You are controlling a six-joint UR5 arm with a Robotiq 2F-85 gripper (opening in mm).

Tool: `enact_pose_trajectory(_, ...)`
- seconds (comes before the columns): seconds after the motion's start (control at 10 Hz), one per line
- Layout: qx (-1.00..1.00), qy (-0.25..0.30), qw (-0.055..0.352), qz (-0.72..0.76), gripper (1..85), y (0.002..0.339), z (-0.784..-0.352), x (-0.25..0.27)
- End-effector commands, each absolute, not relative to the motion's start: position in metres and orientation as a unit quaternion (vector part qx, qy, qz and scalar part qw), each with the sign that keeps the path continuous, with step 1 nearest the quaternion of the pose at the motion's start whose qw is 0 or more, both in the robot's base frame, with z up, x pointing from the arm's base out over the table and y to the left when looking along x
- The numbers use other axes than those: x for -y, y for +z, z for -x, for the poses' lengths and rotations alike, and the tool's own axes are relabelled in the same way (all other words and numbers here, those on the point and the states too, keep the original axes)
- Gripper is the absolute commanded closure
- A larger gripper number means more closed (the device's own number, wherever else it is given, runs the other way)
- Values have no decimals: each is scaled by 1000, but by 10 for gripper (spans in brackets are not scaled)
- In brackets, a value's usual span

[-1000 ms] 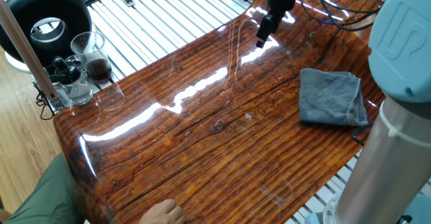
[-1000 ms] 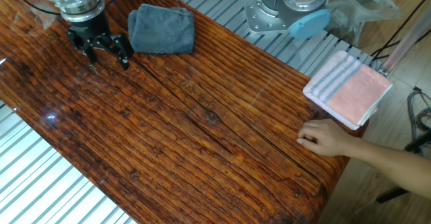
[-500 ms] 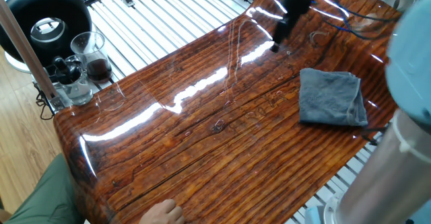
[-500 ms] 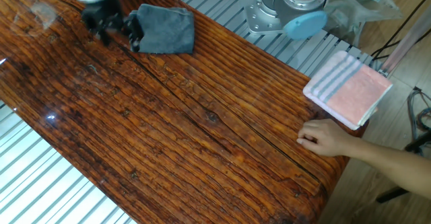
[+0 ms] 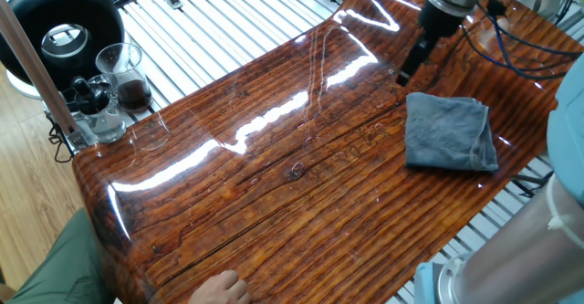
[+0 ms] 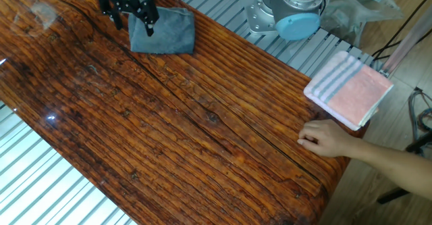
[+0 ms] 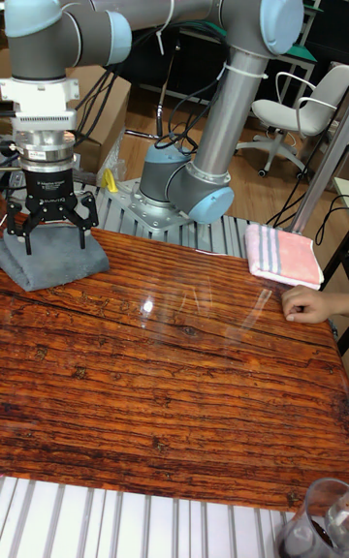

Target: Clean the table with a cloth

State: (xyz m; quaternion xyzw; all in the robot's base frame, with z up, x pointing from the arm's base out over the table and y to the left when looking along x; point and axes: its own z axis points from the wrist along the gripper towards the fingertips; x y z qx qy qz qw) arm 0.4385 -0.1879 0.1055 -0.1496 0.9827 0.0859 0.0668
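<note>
Starting at the left of the tall fixed view, my gripper (image 7: 51, 229) hangs with its fingers (image 7: 85, 221) spread apart and nothing between them, poised just above the cloth (image 7: 48, 263). I cannot tell from any view whether a fingertip is touching the fabric; in the other fixed view my gripper (image 6: 129, 14) sits over the cloth's (image 6: 165, 30) edge, and in one fixed view it (image 5: 411, 67) looks just beside the near corner of the cloth (image 5: 449, 132).

The cloth lies folded and flat on the table (image 7: 184, 384), close to the edge by my base (image 7: 184, 192). It is not yet picked up, so I judge the wiping has not begun: the broad glossy middle of the table (image 5: 274, 176) shows no cloth on it anywhere.

Further right, a folded pink striped towel (image 7: 283, 254) rests at the table's edge, and a person's hand (image 7: 312, 306) lies on the wood just beside it.

What remains, as I judge it, is nearly everything: lower onto the cloth, close on it, then drag it across the tabletop.
</note>
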Motion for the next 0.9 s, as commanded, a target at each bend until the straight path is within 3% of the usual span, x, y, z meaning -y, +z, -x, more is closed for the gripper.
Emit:
enact_pose_trajectory(0.0, -983, 91, 57, 151, 30, 103, -422, 190)
enact_pose_trajectory(0.2, -984, 88, 41, 152, 53, 102, -414, 193)
enact_pose_trajectory(0.5, -982, 82, 72, 151, 57, 93, -379, 199)
enact_pose_trajectory(0.8, -977, 86, 78, 181, 30, 81, -364, 204)
